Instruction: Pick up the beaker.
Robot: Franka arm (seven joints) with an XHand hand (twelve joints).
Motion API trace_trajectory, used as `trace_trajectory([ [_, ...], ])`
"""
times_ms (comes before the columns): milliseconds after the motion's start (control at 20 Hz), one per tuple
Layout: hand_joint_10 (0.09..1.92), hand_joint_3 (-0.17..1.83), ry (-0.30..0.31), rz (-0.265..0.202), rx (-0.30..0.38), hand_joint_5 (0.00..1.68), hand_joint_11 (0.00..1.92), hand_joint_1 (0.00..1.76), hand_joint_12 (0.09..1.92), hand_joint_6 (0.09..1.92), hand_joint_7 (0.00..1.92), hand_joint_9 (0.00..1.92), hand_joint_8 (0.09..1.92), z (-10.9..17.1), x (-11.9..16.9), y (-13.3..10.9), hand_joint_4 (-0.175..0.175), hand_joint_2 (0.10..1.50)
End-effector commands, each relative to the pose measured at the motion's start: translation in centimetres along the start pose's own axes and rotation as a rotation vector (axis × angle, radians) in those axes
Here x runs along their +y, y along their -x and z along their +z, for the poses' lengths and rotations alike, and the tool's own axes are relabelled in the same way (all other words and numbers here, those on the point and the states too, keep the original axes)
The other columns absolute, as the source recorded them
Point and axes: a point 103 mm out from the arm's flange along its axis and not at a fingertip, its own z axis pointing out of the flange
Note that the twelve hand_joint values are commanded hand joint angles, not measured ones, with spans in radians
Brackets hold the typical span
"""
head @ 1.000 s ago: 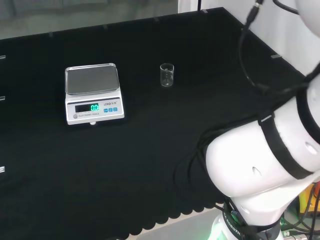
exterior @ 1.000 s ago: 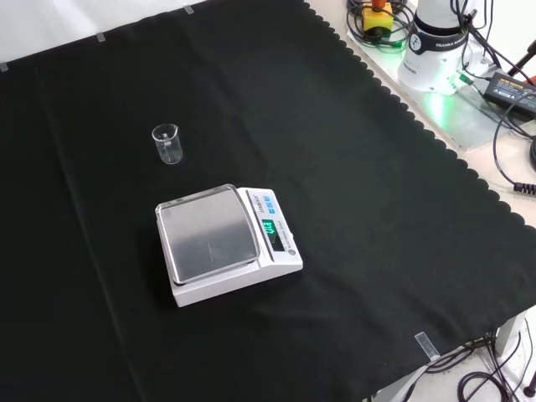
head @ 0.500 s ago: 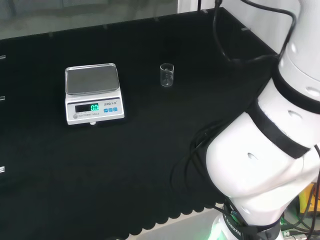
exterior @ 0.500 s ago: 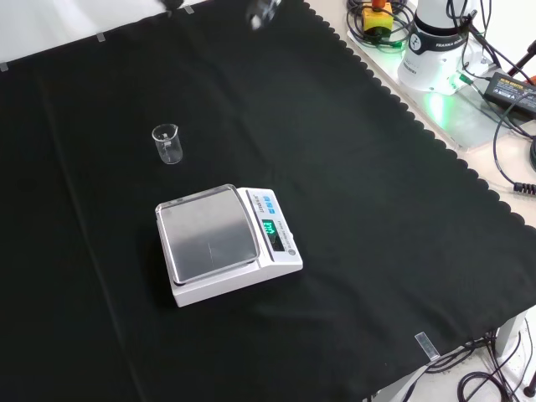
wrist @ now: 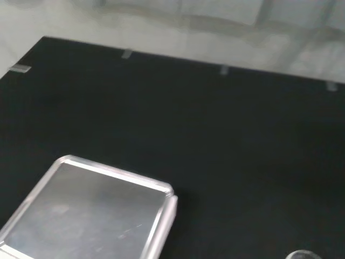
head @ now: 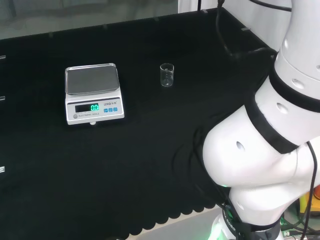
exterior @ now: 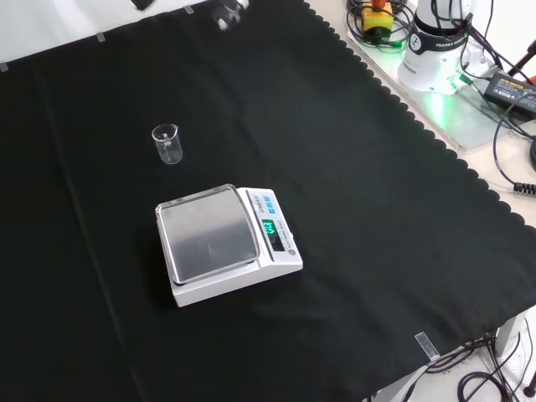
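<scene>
A small clear glass beaker (head: 167, 75) is seen standing upright on the black cloth (head: 150, 145), and nothing can be made out inside it; it appears empty in both the head view and the front view. A white electronic scale (head: 93, 94) with a bare steel pan is taken as the landmark. In the head view the beaker is placed to the right of the scale, near it but apart, about level with the pan. In the front view the beaker (exterior: 167, 144) is found just beyond the scale (exterior: 228, 244), above its far left corner, with a strip of cloth between them. Nothing is carried on the scale's pan, and its green display is lit. In the wrist view the pan's corner (wrist: 91, 210) is shown close, and a curved clear rim, probably the beaker's (wrist: 303, 254), is cut by the picture's edge some way off from the scale.

A small blurred part of the hand (exterior: 226, 15) is caught at the top edge of the front view, well beyond the beaker and the scale. Whether its fingers are straight or curled cannot be told, and nothing is seen held by it. The beaker is untouched.
</scene>
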Motion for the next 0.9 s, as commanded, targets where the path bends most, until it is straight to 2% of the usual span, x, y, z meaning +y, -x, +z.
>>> trace_trajectory([
  [50,0.79,0.28,-0.008,0.025,-0.047,0.38,0.43,0.37,1.39,0.09,0.2,0.38,0.71,8.3,4.9,3.3,-0.077,0.89],
  [150,0.79,0.28,-0.001,0.05,-0.048,0.38,0.43,0.38,1.38,0.09,0.2,0.38,0.71,8.8,5.1,4.5,-0.077,0.89],
  [400,0.79,0.27,0.004,0.1,-0.001,0.38,0.42,0.39,1.38,0.09,0.2,0.37,0.71,10.3,5.3,7.5,-0.078,0.88],
  [900,0.8,0.27,-0.063,0.115,0.026,0.39,0.42,0.4,1.38,0.09,0.21,0.36,0.7,14.4,5.4,8.5,-0.078,0.88],
])
